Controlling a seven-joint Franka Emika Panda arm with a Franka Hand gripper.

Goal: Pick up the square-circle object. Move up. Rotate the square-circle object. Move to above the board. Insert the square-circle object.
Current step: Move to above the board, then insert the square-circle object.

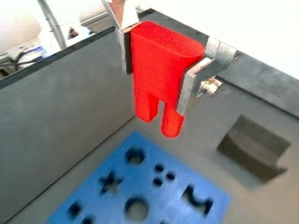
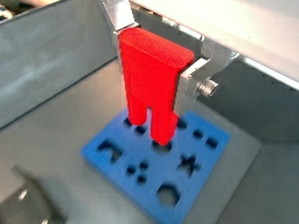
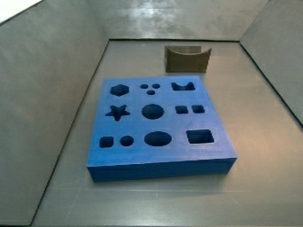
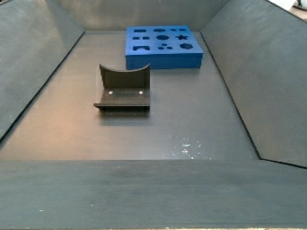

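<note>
The square-circle object [image 1: 158, 70] is a bright red block with two legs pointing down. My gripper [image 1: 158, 79] is shut on it, silver fingers [image 1: 193, 83] clamping its sides; it also shows in a wrist view [image 2: 152, 83]. It hangs high above the floor. In one wrist view the legs hang near an edge of the blue board [image 1: 146, 188]; in another they hang over the board [image 2: 163, 162]. The board lies flat in both side views [image 3: 154, 124] [image 4: 164, 45]. Gripper and red object are out of frame in both side views.
The dark olive-brown notched holder [image 3: 187, 58] stands empty on the grey floor beyond the board, also shown in a side view [image 4: 122, 88] and a wrist view [image 1: 254, 147]. Grey sloped walls [image 3: 48, 80] enclose the bin floor.
</note>
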